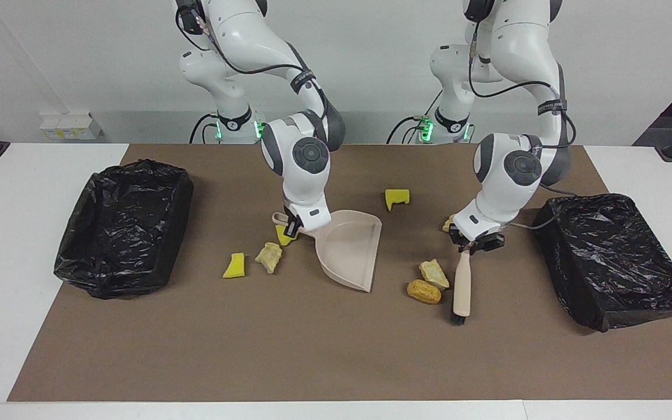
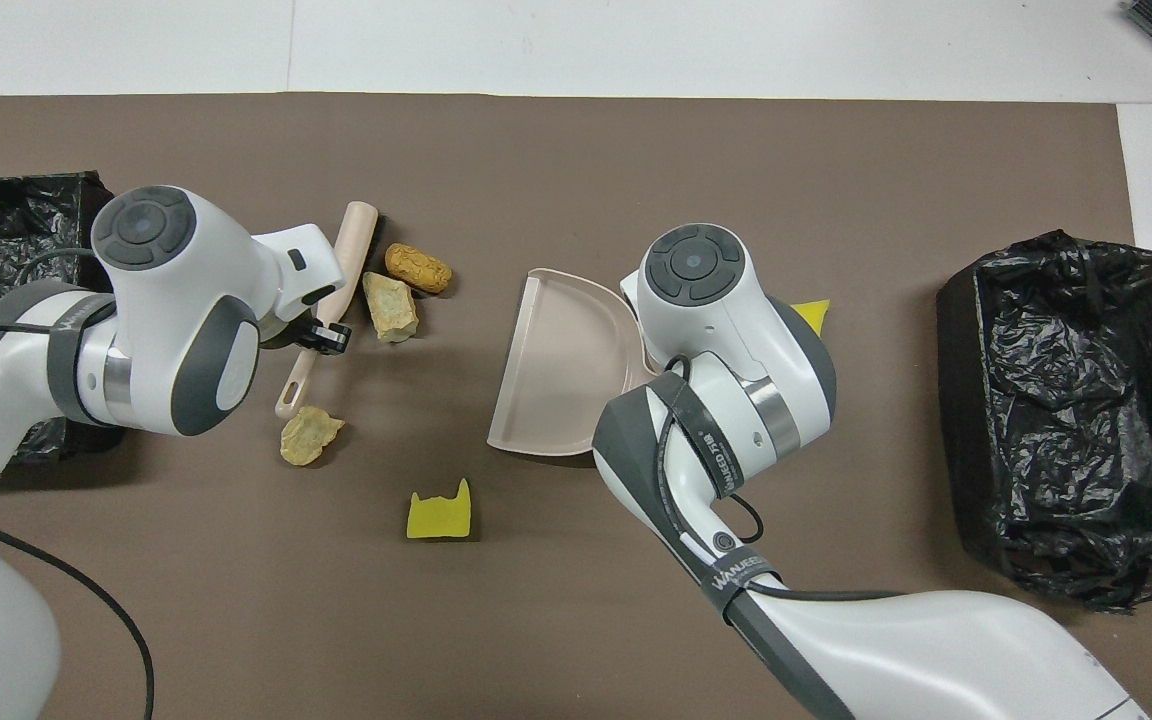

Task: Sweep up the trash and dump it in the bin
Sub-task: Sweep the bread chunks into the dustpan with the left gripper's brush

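Brown matte mat (image 1: 312, 350), crinkled black bin (image 1: 123, 224), smooth beige dustpan (image 1: 350, 248), spongy yellow scraps (image 1: 234, 265)

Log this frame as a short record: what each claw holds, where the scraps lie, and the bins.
left claw: shut on brush, bristles down on mat
right claw: shut on dustpan handle
scraps by brush: orange-brown lump, beige lump
scraps by dustpan handle: yellow chunk, beige lump, one partly hidden
dustpan contents: none
bins: two, black-lined, one at each table end
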You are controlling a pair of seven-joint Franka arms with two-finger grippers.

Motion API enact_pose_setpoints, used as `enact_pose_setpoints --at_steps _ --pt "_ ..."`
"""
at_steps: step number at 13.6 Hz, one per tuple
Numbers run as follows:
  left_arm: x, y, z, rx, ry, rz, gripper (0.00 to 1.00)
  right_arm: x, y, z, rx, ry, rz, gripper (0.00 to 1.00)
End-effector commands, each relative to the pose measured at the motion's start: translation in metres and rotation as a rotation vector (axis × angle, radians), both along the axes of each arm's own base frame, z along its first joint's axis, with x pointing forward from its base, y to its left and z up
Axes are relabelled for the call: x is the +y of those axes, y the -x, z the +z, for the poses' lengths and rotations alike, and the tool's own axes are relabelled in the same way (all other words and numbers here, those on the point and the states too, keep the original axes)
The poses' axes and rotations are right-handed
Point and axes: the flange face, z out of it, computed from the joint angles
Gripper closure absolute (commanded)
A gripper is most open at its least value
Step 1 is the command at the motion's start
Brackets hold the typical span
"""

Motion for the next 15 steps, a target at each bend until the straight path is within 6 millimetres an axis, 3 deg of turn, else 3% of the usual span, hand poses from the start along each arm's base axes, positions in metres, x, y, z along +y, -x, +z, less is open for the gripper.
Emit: enact_pose_setpoints --at_steps 1,4,8,11,14,15 --pt "-0.049 0.026 0.001 0.026 -0.005 -0.064 1.00 0.000 0.002 -0.002 -0.008 -0.024 -0.004 1.00" --pt "-0.111 0.070 0.006 0.112 -0.030 -0.091 1.00 0.000 0.002 -0.001 -0.010 -0.025 -0.006 1.00" --pt "-0.174 0.119 0.033 0.152 0.021 0.000 1.00 0.000 0.002 -0.001 -0.010 -0.025 -0.006 1.00" --pt "-0.165 0.124 0.057 0.155 0.011 0.080 1.00 -0.001 0.003 -0.002 -0.008 -0.022 -0.013 1.00" --pt "-0.136 0.124 0.081 0.190 -0.020 0.201 1.00 0.000 0.003 -0.001 -0.010 -0.023 -0.013 1.00" --pt "-0.127 0.121 0.080 0.200 -0.033 0.270 1.00 0.000 0.003 -0.001 -0.009 -0.023 -0.012 1.00"
